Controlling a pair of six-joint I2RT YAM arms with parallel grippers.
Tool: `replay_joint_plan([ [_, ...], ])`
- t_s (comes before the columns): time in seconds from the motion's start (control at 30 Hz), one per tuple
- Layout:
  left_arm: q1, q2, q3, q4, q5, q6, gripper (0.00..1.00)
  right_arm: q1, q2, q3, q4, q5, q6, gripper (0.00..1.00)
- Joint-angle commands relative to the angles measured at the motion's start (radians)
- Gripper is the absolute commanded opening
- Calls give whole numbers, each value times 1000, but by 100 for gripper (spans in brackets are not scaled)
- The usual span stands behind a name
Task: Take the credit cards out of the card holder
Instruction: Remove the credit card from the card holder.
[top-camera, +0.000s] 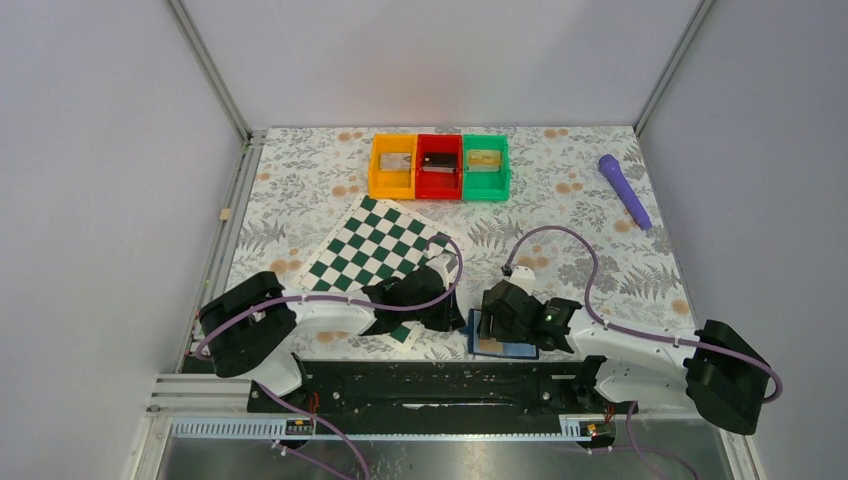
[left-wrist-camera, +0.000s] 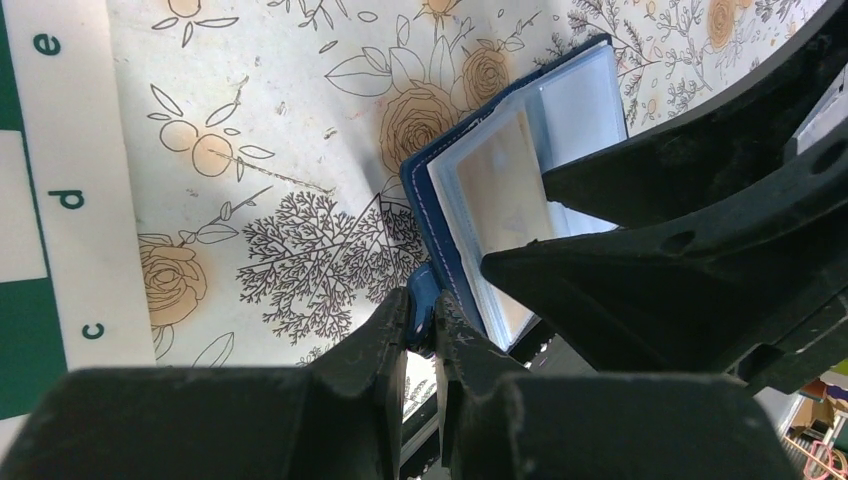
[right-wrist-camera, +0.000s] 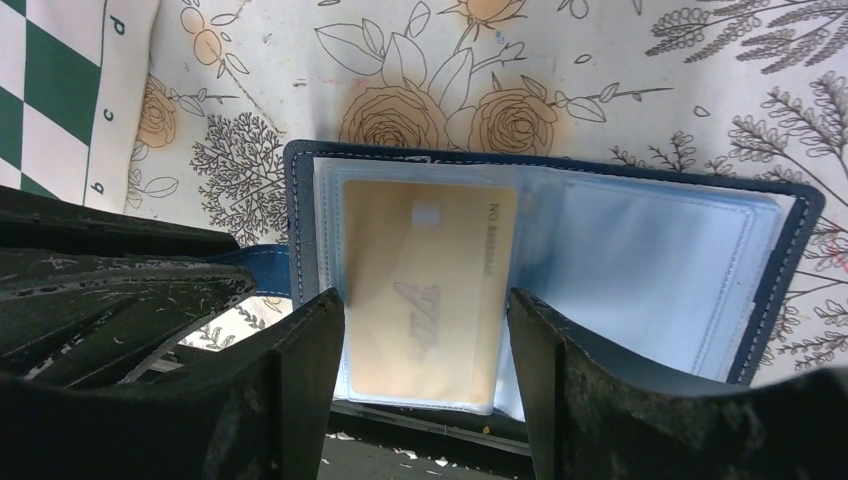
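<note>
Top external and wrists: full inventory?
blue bifold card holder: 1, blue, open, near edge between arms
tan-gold credit card: 1, tan-gold, in holder's clear pocket
checkered chessboard mat: 1, green-white, left of centre
orange plastic bin: 1, orange, far side, row's left, flat item inside
red plastic bin: 1, red, row's middle, flat item inside
green plastic bin: 1, green, row's right, flat item inside
purple marker-like stick: 1, purple, far right
floral tablecloth: 1, cream, covers table
left claw: 1, black, shut on holder's blue tab
right claw: 1, black, open, straddling the card
</note>
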Motion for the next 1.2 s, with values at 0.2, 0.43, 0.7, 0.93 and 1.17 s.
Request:
replay_joint_plan([
  [0.2, -1, -31, -12, 58, 10, -11, 0, 21, 49, 33, 8, 29, -10, 64],
  [0.43, -1, -39, -19, 57, 1, -10, 0, 22, -3, 26, -61, 79, -12, 55],
  [0.7, -1, -49, -28, 58, -3, -13, 0, 20, -64, 4, -86, 115, -11, 49],
  [0.93, -1, -54, -28, 72, 5, -26, 0, 21, -126, -16, 17, 20, -10, 61],
  [1.17, 0, -55, -25, 73, 9, -28, 0, 31, -46, 1, 24, -4, -5, 66],
])
